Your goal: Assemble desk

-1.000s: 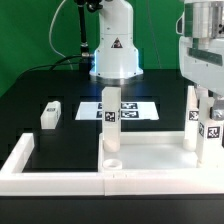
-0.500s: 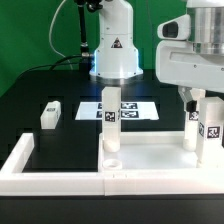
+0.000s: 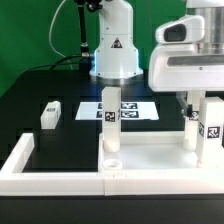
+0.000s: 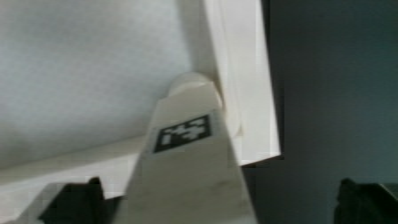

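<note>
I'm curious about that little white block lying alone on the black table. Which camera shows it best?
The exterior view: the loose leg lies whole on the table, at that view's left. The wrist view misses it, showing only another leg close up.

No words or numbers are legible; only patterned square tags (image 3: 111,113) show, on the legs and the marker board (image 3: 141,110).

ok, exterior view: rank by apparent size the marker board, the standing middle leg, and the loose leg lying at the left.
1. marker board, widest, partly hidden by the leg.
2. standing middle leg.
3. loose leg: looks smallest, but it lies foreshortened and farther back, so likely the same size part.
</note>
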You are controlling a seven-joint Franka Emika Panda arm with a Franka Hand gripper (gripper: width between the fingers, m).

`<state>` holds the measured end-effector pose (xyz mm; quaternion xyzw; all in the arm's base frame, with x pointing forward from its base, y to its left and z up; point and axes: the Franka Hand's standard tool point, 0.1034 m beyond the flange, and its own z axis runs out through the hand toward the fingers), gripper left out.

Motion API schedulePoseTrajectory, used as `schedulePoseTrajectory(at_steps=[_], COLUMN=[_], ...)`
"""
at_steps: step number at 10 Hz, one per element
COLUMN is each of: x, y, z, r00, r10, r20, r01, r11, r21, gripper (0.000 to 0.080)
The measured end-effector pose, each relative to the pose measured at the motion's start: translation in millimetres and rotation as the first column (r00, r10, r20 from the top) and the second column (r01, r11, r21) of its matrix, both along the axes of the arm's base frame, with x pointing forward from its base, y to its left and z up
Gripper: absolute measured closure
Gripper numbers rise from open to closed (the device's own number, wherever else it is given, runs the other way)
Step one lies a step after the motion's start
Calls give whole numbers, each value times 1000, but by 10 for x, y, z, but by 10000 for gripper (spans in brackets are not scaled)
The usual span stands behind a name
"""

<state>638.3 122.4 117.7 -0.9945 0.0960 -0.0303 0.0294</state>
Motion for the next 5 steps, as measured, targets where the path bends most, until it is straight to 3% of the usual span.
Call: schedulePoseTrajectory(at_steps=[1,2,3,4,5], x=[8,7,8,6,7], y=[-26,-31,-34,-35,-70], z=[-14,-17,-17,-20,-25], r00=[1000,1000,999,995,979], r10=[-8,-28,-35,-96,-203], r20=[3,1,1,-3,-9], r01=[8,28,35,96,203], r11=[1000,1000,999,995,979], r21=[-1,-1,-1,3,4], gripper=[178,312,312,447,506])
